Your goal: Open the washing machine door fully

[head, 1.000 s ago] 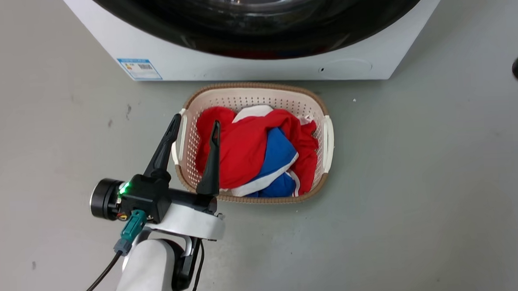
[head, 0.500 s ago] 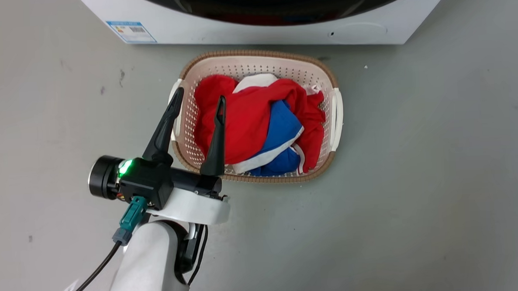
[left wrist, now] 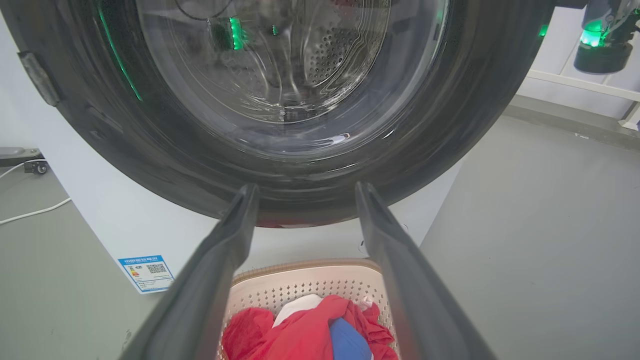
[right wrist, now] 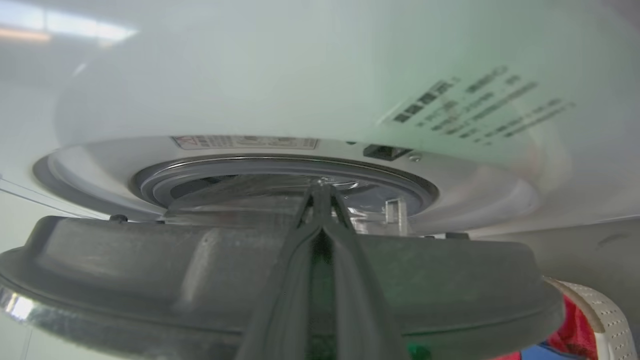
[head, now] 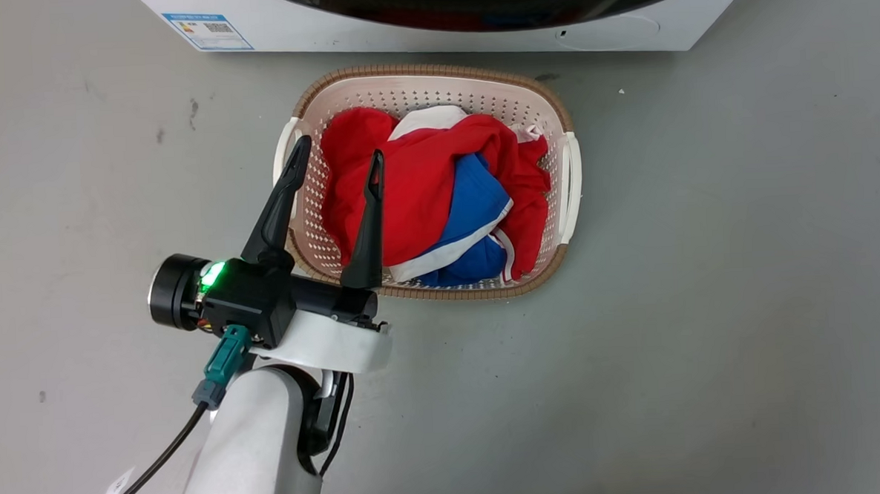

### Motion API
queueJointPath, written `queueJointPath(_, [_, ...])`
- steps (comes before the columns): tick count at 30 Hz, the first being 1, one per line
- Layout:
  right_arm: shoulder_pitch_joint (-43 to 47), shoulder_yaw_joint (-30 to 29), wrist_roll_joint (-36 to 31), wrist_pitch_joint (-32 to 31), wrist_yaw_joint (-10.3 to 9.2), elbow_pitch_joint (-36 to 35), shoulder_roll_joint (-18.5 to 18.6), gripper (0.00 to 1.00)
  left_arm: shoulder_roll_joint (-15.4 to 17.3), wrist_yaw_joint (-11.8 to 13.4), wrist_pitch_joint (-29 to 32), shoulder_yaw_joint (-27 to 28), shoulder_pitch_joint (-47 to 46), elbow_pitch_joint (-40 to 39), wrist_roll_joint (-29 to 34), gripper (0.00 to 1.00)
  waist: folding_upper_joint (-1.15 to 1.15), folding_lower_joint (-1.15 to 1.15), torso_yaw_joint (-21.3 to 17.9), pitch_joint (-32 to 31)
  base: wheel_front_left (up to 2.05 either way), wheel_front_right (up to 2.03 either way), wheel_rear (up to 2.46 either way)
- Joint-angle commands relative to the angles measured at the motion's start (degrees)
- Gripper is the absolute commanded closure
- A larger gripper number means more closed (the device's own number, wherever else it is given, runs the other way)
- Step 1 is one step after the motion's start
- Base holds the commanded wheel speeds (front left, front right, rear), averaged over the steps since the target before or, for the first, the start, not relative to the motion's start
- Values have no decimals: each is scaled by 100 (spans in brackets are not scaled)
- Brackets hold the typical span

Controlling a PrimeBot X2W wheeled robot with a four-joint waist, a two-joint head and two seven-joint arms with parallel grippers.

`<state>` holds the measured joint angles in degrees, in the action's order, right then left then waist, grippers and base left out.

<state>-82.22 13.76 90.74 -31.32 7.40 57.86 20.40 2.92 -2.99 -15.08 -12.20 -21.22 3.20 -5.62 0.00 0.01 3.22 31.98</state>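
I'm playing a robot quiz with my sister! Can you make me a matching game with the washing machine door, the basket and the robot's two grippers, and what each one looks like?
Things:
1. washing machine door
2. basket
3. left gripper
4. right gripper

Looks:
A. fingers pressed together
B. on the floor, holding red and blue clothes
C. glossy black with a clear glass middle
D. fingers spread apart

Pairs: 1-C, 2-B, 3-D, 4-A.
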Motion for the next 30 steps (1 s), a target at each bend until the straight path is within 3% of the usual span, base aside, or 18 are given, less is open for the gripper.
queueJointPath(1, [112, 97, -5, -181, 16, -82, -140, 100, -2, 22, -13, 10, -76, 12, 43, 0, 0, -1, -18, -30, 0, 0, 0])
queueJointPath(18, [1316, 573, -106, -1121, 16, -754, -172, 100, -3, -50, -13, 39, 274, 303, -24, 0, 0, -1, -170, -824, 0, 0, 0])
queueJointPath(30, [2845, 946, 10, -1623, 16, -1787, -360, 100, -3, -128, -13, -26, 838, 539, -107, 0, 0, -1, -54, -1778, 0, 0, 0])
